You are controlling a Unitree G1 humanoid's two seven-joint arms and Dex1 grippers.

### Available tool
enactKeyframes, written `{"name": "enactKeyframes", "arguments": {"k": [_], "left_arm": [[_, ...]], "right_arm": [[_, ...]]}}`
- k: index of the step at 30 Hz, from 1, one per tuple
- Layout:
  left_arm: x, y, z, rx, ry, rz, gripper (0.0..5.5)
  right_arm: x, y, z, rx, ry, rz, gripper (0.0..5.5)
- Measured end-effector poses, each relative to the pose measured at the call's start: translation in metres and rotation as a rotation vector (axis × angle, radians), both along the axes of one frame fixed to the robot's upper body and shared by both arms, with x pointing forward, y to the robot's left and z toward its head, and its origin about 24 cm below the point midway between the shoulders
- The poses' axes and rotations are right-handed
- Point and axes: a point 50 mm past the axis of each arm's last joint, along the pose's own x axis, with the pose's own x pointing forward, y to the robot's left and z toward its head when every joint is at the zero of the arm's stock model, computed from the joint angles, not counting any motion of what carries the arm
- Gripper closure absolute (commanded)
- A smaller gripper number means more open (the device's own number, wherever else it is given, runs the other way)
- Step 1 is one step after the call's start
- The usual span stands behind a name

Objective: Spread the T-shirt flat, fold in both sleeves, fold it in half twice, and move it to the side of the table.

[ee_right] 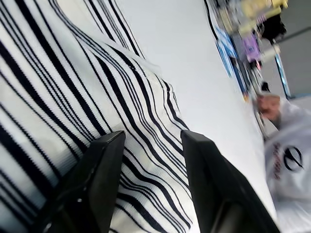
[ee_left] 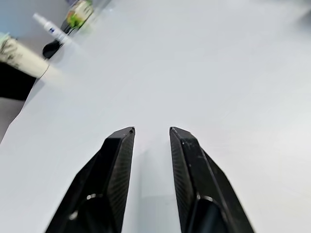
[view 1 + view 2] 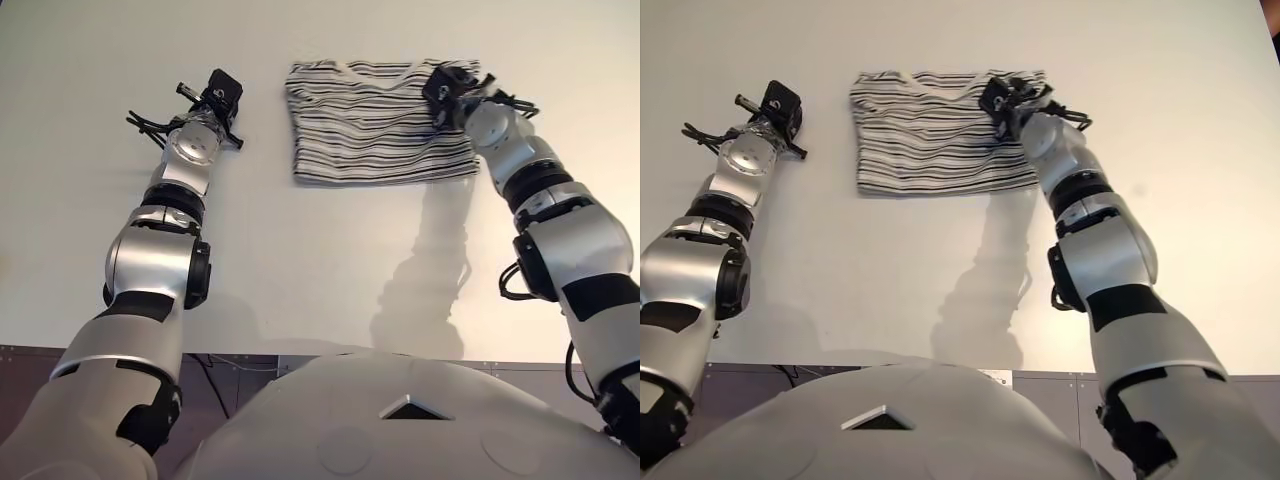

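Note:
A black-and-white striped T-shirt [image 3: 370, 125] lies folded into a compact rectangle on the white table [image 3: 300, 260], toward its far side. My right gripper [image 1: 153, 133] is open, low over the shirt's right portion [image 1: 73, 87], with striped fabric showing between its fingers [image 1: 104, 160]. From the head it sits at the shirt's upper right corner [image 3: 445, 92]. My left gripper [image 2: 151, 130] is open over bare table, with nothing between its fingers. It stands apart from the shirt's left edge [image 3: 222, 88].
A pale cylinder [image 2: 19, 58], a marker [image 2: 53, 31] and a bottle [image 2: 80, 12] stand near the table's far left edge. Clutter lies along the table's far side. The table's front edge [image 3: 300, 352] runs close to my body.

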Motion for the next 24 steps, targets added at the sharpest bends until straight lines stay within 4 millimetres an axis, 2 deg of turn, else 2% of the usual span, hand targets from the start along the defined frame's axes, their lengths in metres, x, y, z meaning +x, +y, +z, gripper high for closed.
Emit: {"name": "enactKeyframes", "arguments": {"k": [3, 6, 9, 10, 12, 16, 18, 19, 20, 21, 22, 24], "left_arm": [[-0.016, 0.021, -0.009, -0.116, -0.067, 0.174, 4.19], [-0.036, 0.041, -0.017, -0.191, -0.142, 0.316, 4.19], [-0.049, 0.046, -0.018, -0.216, -0.197, 0.35, 4.19], [-0.053, 0.047, -0.018, -0.218, -0.218, 0.354, 4.19], [-0.063, 0.045, -0.018, -0.227, -0.245, 0.354, 4.19], [-0.08, 0.029, -0.017, -0.254, -0.272, 0.368, 4.19], [-0.085, 0.022, -0.011, -0.267, -0.281, 0.37, 4.19], [-0.087, 0.021, -0.007, -0.265, -0.287, 0.374, 4.19], [-0.091, 0.021, 0.0, -0.257, -0.294, 0.393, 4.19], [-0.093, 0.023, 0.003, -0.251, -0.297, 0.411, 4.19], [-0.096, 0.027, 0.006, -0.237, -0.303, 0.435, 4.19], [-0.096, 0.029, 0.012, -0.224, -0.317, 0.458, 4.19]], "right_arm": [[-0.004, -0.023, 0.0, -0.031, 0.022, -0.011, 3.41], [-0.025, -0.062, -0.002, -0.096, 0.084, 0.12, 3.41], [-0.052, -0.074, 0.006, -0.036, 0.107, 0.245, 3.41], [-0.062, -0.072, 0.008, 0.001, 0.114, 0.278, 3.41], [-0.079, -0.054, 0.011, 0.057, 0.147, 0.359, 3.41], [-0.118, 0.011, 0.012, 0.193, 0.255, 0.515, 3.41], [-0.137, 0.042, 0.014, 0.273, 0.295, 0.534, 3.41], [-0.144, 0.055, 0.018, 0.32, 0.304, 0.529, 3.41], [-0.147, 0.064, 0.032, 0.376, 0.285, 0.487, 3.41], [-0.144, 0.062, 0.044, 0.409, 0.25, 0.454, 3.41], [-0.133, 0.051, 0.063, 0.424, 0.177, 0.398, 3.41], [-0.118, 0.029, 0.086, 0.391, 0.102, 0.341, 3.41]]}}
